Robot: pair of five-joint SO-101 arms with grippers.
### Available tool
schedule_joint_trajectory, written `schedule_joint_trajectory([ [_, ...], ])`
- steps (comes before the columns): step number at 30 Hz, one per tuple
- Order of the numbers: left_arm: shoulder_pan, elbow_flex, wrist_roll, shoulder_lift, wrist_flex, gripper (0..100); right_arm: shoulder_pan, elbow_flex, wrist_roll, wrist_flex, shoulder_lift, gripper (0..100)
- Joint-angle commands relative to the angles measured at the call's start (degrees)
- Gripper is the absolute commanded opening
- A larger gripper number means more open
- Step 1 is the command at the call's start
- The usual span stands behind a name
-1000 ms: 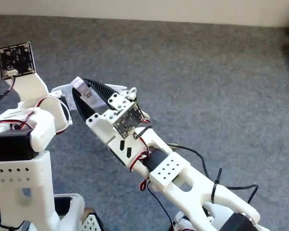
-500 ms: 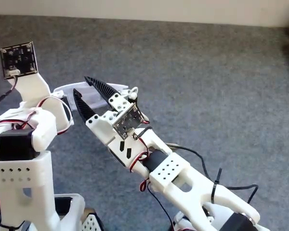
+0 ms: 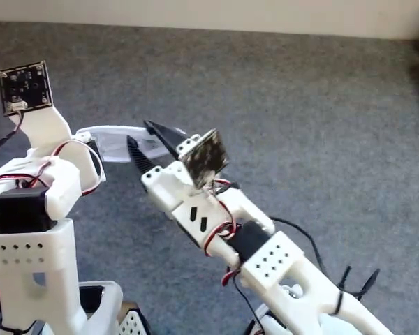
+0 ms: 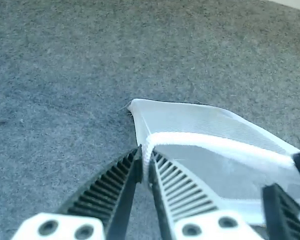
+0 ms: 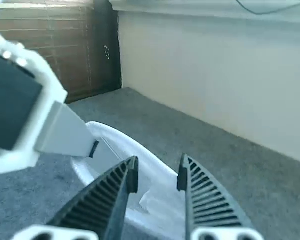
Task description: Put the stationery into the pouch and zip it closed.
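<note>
The white mesh pouch (image 4: 210, 150) is held up off the grey carpet, mouth open. My left gripper (image 4: 145, 154) is shut on its thick white rim, one black finger on each side. In the high view the pouch (image 3: 113, 145) pokes out beside the left arm (image 3: 49, 181). My right gripper (image 3: 141, 134) stands open, fingertips over the right half of the pouch, with nothing between them. The right wrist view shows the right gripper (image 5: 157, 162) open above the pouch's curved rim (image 5: 140, 155). A pale shape lies inside; I cannot tell what it is.
Grey carpet (image 3: 300, 105) stretches bare to the right and the back. A pale wall (image 5: 215, 75) and a dark wooden unit (image 5: 65, 45) stand behind. The left arm's white body (image 5: 20, 110) sits close beside the pouch.
The right gripper opened and drew back to the right over the pouch, its wrist tipping upward. The left arm and the pouch have barely moved.
</note>
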Motion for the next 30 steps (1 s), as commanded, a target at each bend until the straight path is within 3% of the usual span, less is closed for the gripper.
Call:
schedule_joint_trajectory([
  [1, -1.71, -0.22, 0.0, -0.75, -0.97, 1, 2.59, -8.4, -3.78, 15.16, -4.0, 12.6],
  [9, -1.71, -0.22, 0.0, -0.75, -0.88, 1, 8.57, -21.05, -7.21, 42.59, -4.44, 12.6],
  [14, -1.71, -0.22, 0.09, -0.75, -0.88, 1, 12.7, -23.69, -6.95, 53.32, -4.26, 12.6],
  [24, -10.86, -1.27, 0.35, -0.75, -1.05, 1, 13.05, -16.31, 4.48, 58.68, -4.0, 12.7],
  [30, -16.75, -3.74, 0.44, -0.84, -0.62, 1, 12.18, -15.08, 5.8, 58.68, 4.26, 12.8],
])
